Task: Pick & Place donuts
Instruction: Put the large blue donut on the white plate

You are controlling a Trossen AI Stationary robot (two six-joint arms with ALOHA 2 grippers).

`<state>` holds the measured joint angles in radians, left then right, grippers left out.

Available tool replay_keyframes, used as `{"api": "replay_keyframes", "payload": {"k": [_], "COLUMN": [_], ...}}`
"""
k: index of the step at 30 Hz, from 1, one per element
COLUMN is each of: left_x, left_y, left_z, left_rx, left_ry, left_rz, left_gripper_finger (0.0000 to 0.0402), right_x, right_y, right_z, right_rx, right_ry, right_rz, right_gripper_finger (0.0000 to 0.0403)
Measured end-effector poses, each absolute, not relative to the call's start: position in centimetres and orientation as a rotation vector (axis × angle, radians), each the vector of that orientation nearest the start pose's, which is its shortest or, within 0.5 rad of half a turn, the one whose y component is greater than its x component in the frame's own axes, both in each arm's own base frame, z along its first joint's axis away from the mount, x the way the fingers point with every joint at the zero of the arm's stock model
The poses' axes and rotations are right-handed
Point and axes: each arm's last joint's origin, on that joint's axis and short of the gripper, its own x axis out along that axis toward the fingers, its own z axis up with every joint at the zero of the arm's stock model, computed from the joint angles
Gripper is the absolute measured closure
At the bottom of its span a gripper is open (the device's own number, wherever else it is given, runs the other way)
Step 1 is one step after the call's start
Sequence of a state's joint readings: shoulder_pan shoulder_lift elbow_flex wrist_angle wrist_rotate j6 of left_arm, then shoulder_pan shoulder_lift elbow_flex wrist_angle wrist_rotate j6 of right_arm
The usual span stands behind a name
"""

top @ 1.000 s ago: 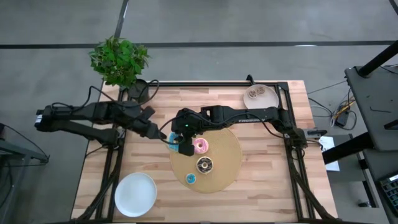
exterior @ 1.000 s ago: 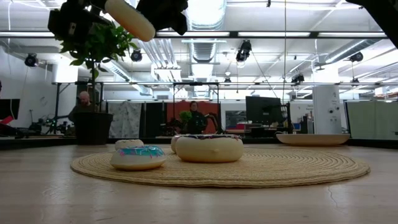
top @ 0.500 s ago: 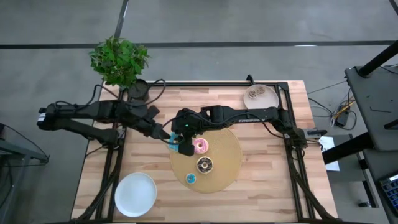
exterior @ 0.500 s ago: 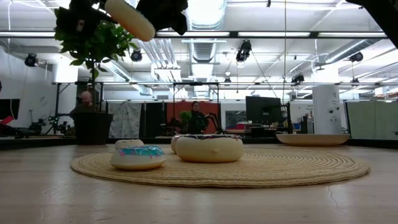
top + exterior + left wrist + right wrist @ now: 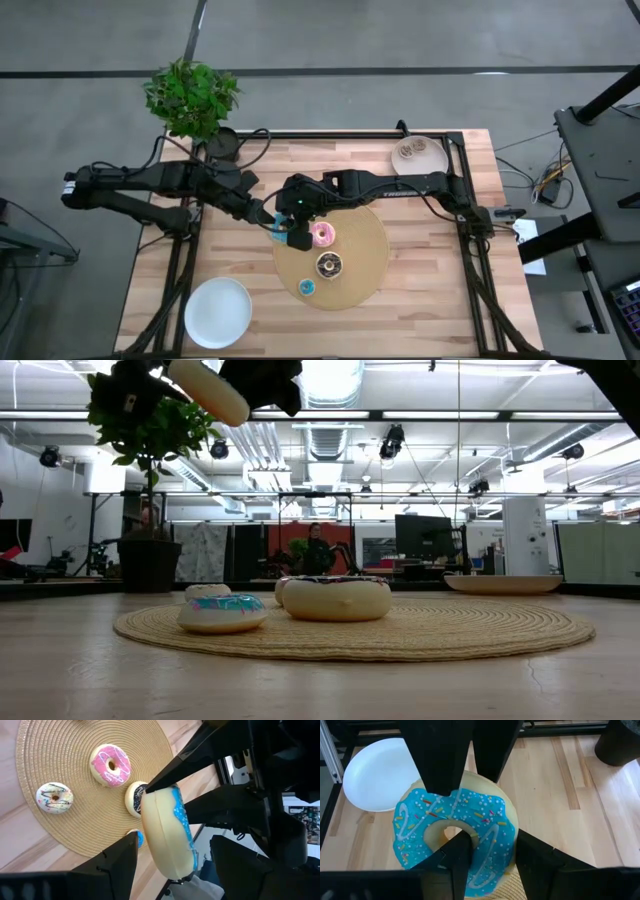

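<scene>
A large donut with blue icing (image 5: pixel 420 820) is held above the round woven mat (image 5: pixel 365 250) by my right gripper (image 5: pixel 490 850), which is shut on it. It stands on edge in the left wrist view (image 5: pixel 165 830) and shows high up in the low view (image 5: pixel 208 390). My left gripper (image 5: pixel 172 865) is open. Its fingers stand on either side of the donut's opposite rim, and a narrow gap shows on each side. A pink donut (image 5: pixel 322 235), a chocolate one (image 5: pixel 329 265), a tiny blue one (image 5: pixel 307 288) and a white sprinkled one (image 5: pixel 54 797) lie flat on the mat. My right gripper pinches the ring wall of the blue-iced donut: one finger (image 5: pixel 455 860) goes through the hole and the other (image 5: pixel 535 865) sits outside the rim (image 5: pixel 507 845). The donut is lifted clear of the mat and stands on edge, tilted.
A white plate (image 5: pixel 217 310) sits near the table's near left corner. A tan dish (image 5: pixel 418 155) is at the far right, and a potted plant (image 5: pixel 190 95) at the far left corner. Bare wood lies right of the mat. People stand in the room beyond the table.
My left arm has moved a little toward the table's right, closer to the held donut. My right gripper and the donut have stayed where they were.
</scene>
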<state>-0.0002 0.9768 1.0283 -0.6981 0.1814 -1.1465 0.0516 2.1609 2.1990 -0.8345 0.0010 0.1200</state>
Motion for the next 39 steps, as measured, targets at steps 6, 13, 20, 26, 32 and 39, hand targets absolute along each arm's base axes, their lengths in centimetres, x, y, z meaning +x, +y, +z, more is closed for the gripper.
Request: {"api": "replay_keyframes", "payload": {"k": [6,13,20,26,32,39], "left_x": [19.5,20.0,20.3,20.6,20.6,20.9], "left_y": [-0.5,-0.5,-0.5,-0.6,-0.6,-0.6], "left_z": [33.4,33.0,32.7,32.5,32.5,32.9], "left_rx": [-1.156,-1.141,-1.145,-1.150,-1.151,-1.153], "left_ry": [0.693,0.715,0.726,0.742,0.744,0.696], "left_rz": [0.224,0.228,0.237,0.230,0.230,0.197], "left_gripper_finger": [0.0182,0.0182,0.0182,0.0182,0.0182,0.0182], "right_x": [47.6,47.7,47.7,47.7,47.7,47.7], "right_y": [2.4,2.4,2.4,2.4,2.4,2.4], "right_z": [32.3,32.3,32.3,32.3,32.3,32.3], "right_rx": [0.092,0.092,0.092,0.092,0.092,0.092], "right_ry": [0.798,0.797,0.796,0.795,0.795,0.795], "right_rz": [-0.001,-0.002,-0.002,-0.001,-0.001,-0.001], "right_gripper_finger": [0.0268,0.0268,0.0268,0.0268,0.0268,0.0268]}}
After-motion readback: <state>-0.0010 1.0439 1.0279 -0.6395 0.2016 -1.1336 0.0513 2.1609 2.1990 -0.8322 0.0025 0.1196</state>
